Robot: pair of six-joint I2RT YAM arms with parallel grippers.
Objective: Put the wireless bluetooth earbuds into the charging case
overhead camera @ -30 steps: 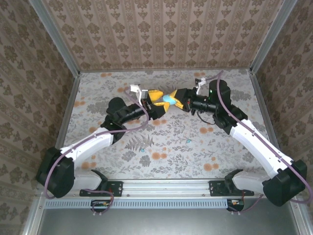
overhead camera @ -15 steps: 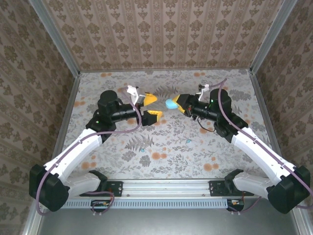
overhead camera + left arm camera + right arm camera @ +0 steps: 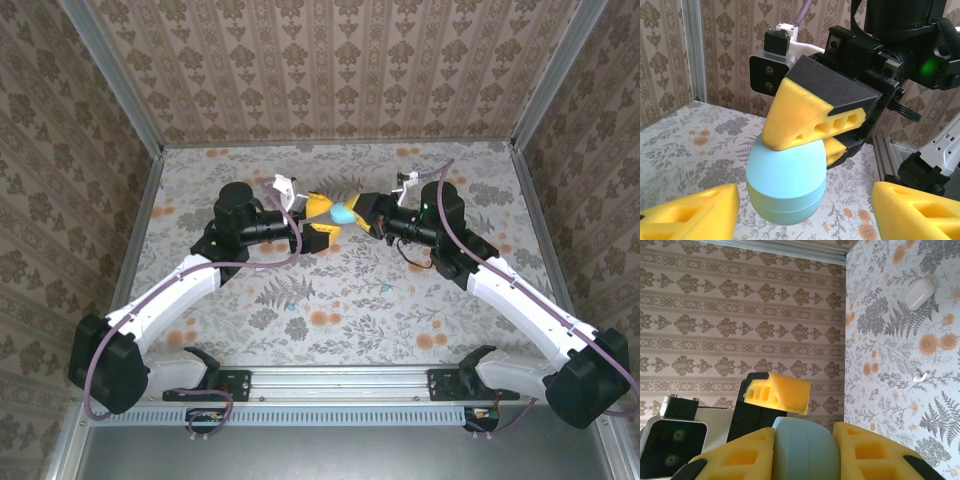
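Note:
The charging case is a teal egg-shaped shell, closed, held above the table. My right gripper is shut on it, with its yellow fingers clamping the upper end. My left gripper is open. Its two fingertips stand on either side of the case's lower end, with a gap on each side. From above, both grippers meet at mid-table, left gripper facing right gripper, case between them. A white earbud lies on the table. A small teal bud lies nearer the front.
A white pebble-shaped case rests on the floral table. Patterned walls with metal posts close in the back and both sides. The rail with the arm bases runs along the near edge.
The grippers drew apart half a second ago and have come together again. My left jaws have narrowed around the teal case. The right gripper has kept its grip.

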